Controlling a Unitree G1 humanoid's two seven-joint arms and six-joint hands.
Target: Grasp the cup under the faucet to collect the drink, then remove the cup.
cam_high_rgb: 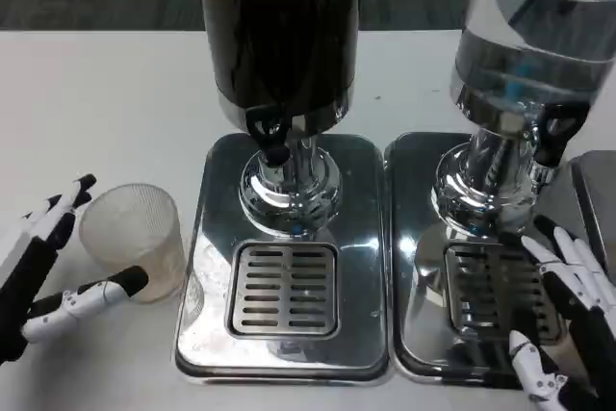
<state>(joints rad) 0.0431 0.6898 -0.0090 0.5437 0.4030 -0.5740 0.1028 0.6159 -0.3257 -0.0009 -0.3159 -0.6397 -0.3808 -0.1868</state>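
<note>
A clear ribbed plastic cup (135, 236) stands upright on the white table, left of the dark drink dispenser (279, 36). That dispenser's black faucet (268, 130) hangs over a slotted drip grate (284, 288). My left hand (43, 267) is at the cup's left side with fingers spread; one fingertip reaches the cup's lower front and another lies near its upper left rim, not closed around it. My right hand (568, 320) hovers open over the right dispenser's tray, fingers apart and holding nothing.
A second dispenser with clear liquid (534, 36) stands at the right with its own black faucet (556, 130) and chrome tray (423, 334). The chrome tray (217, 344) of the dark dispenser lies directly right of the cup. Bare white table (96, 93) stretches to the far left.
</note>
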